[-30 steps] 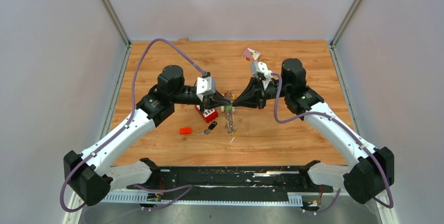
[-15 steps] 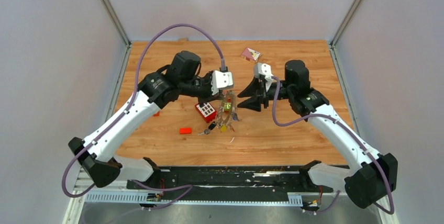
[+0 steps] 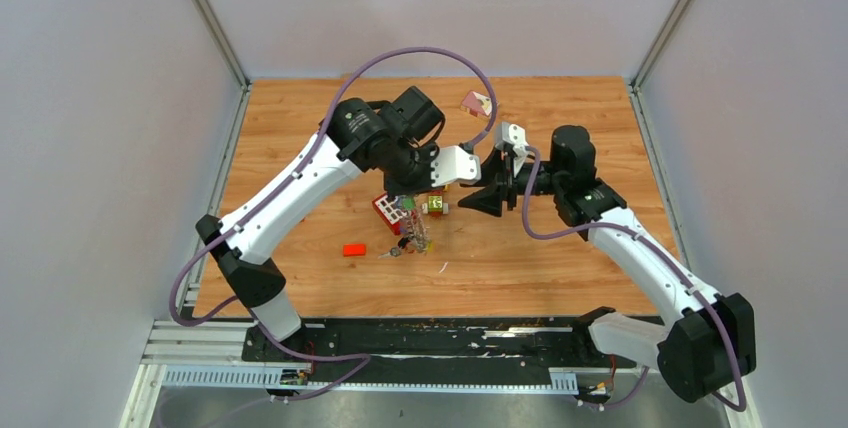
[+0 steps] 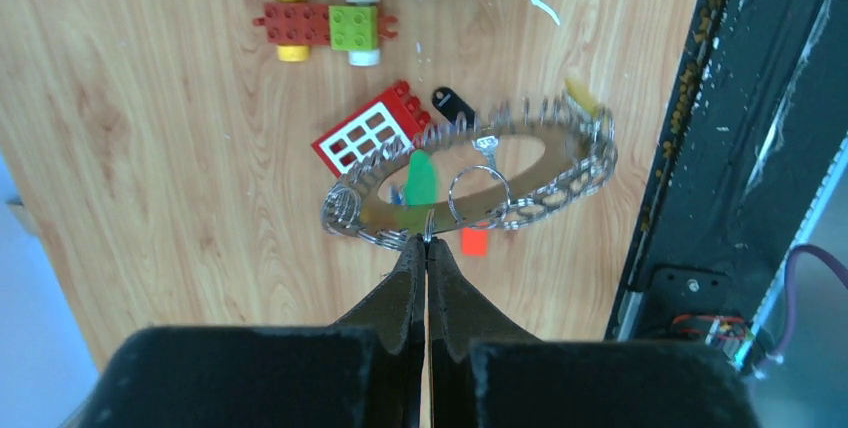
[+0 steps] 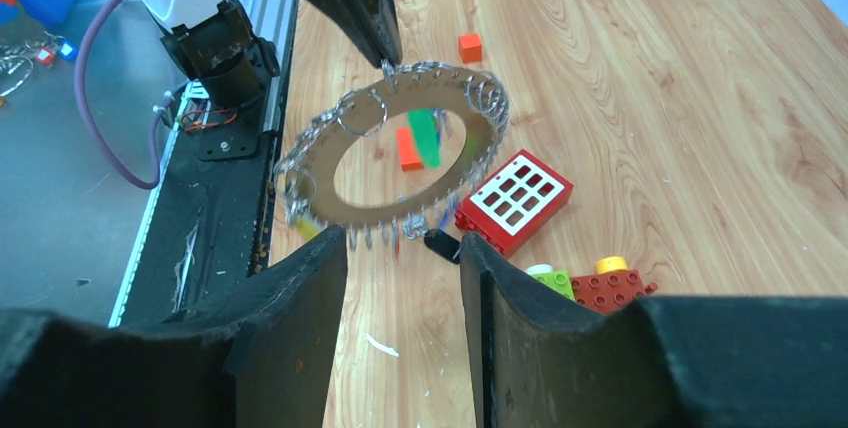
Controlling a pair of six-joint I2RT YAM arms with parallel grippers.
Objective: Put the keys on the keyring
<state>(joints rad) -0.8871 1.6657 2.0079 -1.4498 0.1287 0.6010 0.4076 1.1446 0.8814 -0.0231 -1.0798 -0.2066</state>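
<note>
Pale grey walls enclose a wooden tabletop [image 3: 560, 258] with a black rail [image 3: 440, 338] along its near edge. The left arm [image 3: 300, 183] has lowered its gripper a little and turned it since a second ago, when both grippers met high above the wood. The right arm [image 3: 640, 248] has drawn back a little toward its own side.

The left gripper [image 4: 421, 248] is pressed together on the near rim of the keyring [image 4: 575, 153], holding it tilted in the air above the tabletop. The right gripper [image 5: 400, 258], closed a second ago, now stands spread and apart from the keyring, facing it.

Below the keyring lies a red brick with white window bars [image 4: 368, 133]. A toy car of red, green and yellow bricks [image 4: 325, 25] sits farther off, and a small red brick [image 3: 354, 249] lies nearer the rail.

A green-headed key [image 4: 421, 180] hangs at the keyring by the left gripper. A black-headed key [image 4: 453, 104] lies on the wood just beside the window brick.
</note>
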